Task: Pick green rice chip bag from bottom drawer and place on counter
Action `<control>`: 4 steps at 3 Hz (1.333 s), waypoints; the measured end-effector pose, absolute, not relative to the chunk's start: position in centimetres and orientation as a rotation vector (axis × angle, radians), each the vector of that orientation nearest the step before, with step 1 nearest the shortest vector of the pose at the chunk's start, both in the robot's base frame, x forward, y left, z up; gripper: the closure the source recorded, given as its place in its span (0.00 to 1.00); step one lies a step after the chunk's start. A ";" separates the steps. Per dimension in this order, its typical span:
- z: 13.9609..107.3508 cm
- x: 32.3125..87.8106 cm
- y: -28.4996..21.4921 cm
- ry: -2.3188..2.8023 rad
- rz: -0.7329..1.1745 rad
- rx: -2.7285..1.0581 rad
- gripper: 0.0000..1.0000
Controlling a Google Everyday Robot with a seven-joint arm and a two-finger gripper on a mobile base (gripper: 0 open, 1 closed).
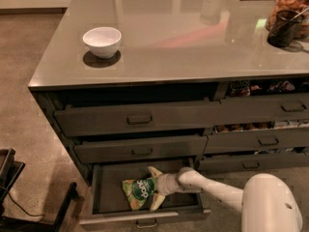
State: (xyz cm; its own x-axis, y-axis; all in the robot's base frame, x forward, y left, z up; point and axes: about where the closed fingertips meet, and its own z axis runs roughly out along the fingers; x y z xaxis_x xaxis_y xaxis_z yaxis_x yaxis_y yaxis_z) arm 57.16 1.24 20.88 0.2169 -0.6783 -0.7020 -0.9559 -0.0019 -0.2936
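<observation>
Glossy grey worktop [193, 47] tops the island. Below it, the green rice chip bag [137, 192] lies flat, logo up, on the floor of the open bottom drawer [105, 185]. Its long axis runs left to right, with the right end toward the gripper [154, 188]. The fingers [153, 171] are apart, straddling that end. This looks like the grasp step: next comes closing on the bag, then lifting clear of the drawers above. A white bowl [102, 41] sits on the worktop.

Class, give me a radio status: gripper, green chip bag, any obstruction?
Pale two-finger gripper inside open dark-grey bottom drawer, fingers open astride crinkly bright-green rice chip bag. Bag lying on drawer floor. Nothing else seen in drawer.
</observation>
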 end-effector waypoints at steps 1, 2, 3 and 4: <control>20.7 57.6 2.2 1.534 0.511 -1.762 0.00; 21.7 57.5 1.9 1.564 0.574 -1.769 0.00; 23.6 57.6 1.2 1.593 0.601 -1.791 0.00; 24.3 57.7 0.5 1.613 0.601 -1.811 0.00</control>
State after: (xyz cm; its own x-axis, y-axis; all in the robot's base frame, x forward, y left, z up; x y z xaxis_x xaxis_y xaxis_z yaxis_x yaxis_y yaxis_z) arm 57.72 0.54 24.34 0.1457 -0.6978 -0.7013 -0.9866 -0.0499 -0.1554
